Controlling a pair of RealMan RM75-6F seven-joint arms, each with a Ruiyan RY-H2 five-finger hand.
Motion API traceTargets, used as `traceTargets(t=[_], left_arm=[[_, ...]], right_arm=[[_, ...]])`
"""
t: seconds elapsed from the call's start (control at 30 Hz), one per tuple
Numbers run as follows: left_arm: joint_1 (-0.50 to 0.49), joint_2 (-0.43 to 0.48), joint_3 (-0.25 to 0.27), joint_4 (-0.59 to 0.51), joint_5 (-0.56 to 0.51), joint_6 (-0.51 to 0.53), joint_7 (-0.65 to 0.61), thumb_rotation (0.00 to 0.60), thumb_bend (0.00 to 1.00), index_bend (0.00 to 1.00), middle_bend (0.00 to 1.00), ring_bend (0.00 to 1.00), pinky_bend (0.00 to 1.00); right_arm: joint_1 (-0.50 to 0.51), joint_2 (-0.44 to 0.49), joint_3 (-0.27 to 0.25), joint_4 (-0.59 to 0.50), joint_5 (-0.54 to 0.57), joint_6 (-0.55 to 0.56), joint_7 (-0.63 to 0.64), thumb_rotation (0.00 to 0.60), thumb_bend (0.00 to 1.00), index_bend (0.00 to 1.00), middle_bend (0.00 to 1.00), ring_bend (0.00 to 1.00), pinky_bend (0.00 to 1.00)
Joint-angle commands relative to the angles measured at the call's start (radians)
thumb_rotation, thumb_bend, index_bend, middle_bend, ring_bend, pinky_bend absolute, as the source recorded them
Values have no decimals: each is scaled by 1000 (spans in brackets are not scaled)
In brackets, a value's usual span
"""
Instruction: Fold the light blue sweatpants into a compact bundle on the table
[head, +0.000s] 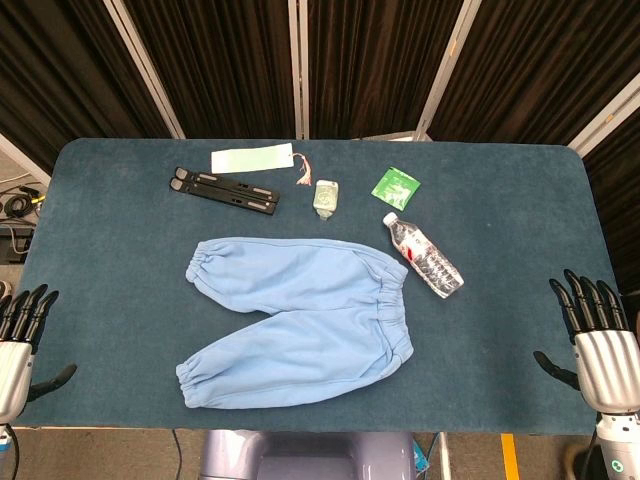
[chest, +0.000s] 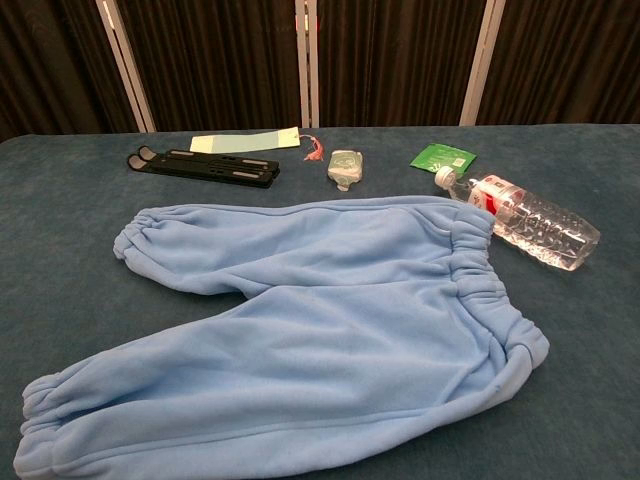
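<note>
One pair of light blue sweatpants lies flat on the table; beyond it, one water bottle, one black stand. Left hand and right hand: fingers spread, empty.

Inventory of the tabletop: one pair of light blue sweatpants, with two legs, each ending in a gathered cuff. One clear plastic water bottle. One black folding stand. One pale green card with a tassel. One small green packet. One small clear pouch. Two robot hands: left hand, right hand.
</note>
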Motion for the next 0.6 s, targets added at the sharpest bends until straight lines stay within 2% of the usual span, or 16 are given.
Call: traceTargets(t=[0.03, 0.2, 0.33, 0.47, 0.6], left_arm=[[-2, 1, 2, 5, 7, -4, -10, 600, 0, 0, 0, 0, 0], [-3, 1, 3, 12, 12, -4, -21, 600, 0, 0, 0, 0, 0], [-6, 2, -1, 7, 5, -10, -20, 600, 0, 0, 0, 0, 0], [-16, 1, -13, 8, -23, -30, -18, 600, 0, 0, 0, 0, 0], [-25, -3, -25, 9, -49, -45, -9, 600, 0, 0, 0, 0, 0]], right_arm=[[1, 2, -1, -5, 1, -4, 6, 600, 0, 0, 0, 0, 0], [7, 1, -14, 0, -4, -28, -1, 600, 0, 0, 0, 0, 0], [31, -4, -38, 6, -23, -89, -5, 600, 0, 0, 0, 0, 0], [104, 2, -82, 26, -95, -229, -20, 600, 0, 0, 0, 0, 0], [215, -18, -130, 76, -214, -386, 2, 600, 0, 17, 0, 0, 0]])
